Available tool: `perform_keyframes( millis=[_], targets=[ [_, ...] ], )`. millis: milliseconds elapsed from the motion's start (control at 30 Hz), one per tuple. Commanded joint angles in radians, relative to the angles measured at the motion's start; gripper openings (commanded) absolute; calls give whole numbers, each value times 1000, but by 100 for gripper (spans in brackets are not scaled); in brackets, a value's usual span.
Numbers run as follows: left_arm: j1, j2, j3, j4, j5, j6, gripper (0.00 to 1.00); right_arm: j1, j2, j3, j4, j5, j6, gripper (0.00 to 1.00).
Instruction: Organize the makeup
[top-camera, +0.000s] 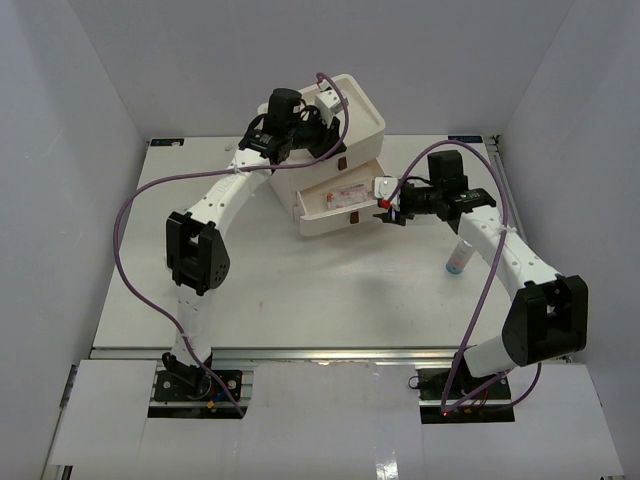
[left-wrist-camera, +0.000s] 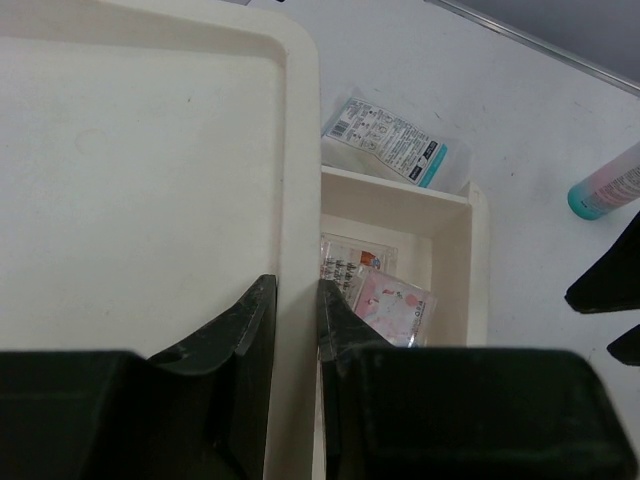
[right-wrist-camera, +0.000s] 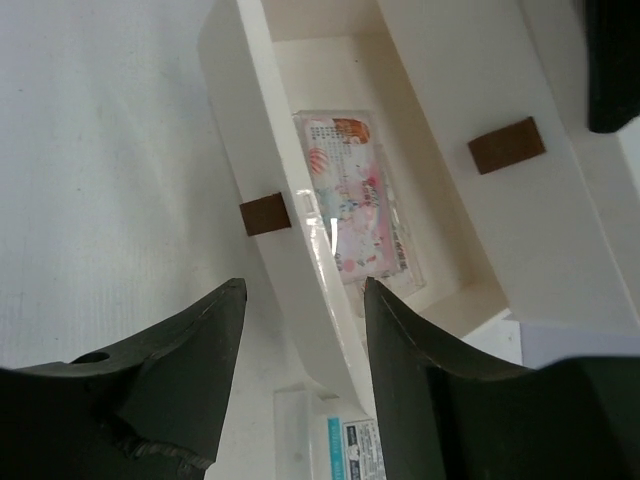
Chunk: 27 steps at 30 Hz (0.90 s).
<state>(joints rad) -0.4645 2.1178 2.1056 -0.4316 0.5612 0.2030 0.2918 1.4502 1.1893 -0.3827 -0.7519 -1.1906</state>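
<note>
Drawer (top-camera: 328, 222) holds pink case (right-wrist-camera: 355, 200) while left pincer (left-wrist-camera: 295, 292) grips box (left-wrist-camera: 130, 180).

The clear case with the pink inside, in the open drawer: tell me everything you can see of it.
The clear case is a flat, rectangular pack of see-through plastic with a pink and white printed insert, red-orange at one end. It lies flat on the floor of the pulled-out cream drawer, lengthwise along it and close to the front wall. Nothing grips it: the right gripper hangs open over that wall.
</note>
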Motion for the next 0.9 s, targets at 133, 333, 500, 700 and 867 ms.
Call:
perform_keyframes(
  millis=[133, 333, 500, 700, 867],
  targets=[
    [-28, 21, 80, -169, -57, -72, 55, 21, -4, 22, -81, 12, -45, 53],
    [-33, 60, 151, -149, -71, -72, 61, 19, -48, -25, -101, 12, -72, 48],
    [-64, 106, 183, -125, -146, -43, 61, 20, -59, -43, -98, 7, -34, 48],
    [-119, 142, 188, -80, -284, 22, 57, 20, -38, -66, -116, 29, -65, 47],
    [-123, 140, 160, -77, -299, 49, 35, 30, 47, -51, -227, 76, -267, 36]
  ],
)
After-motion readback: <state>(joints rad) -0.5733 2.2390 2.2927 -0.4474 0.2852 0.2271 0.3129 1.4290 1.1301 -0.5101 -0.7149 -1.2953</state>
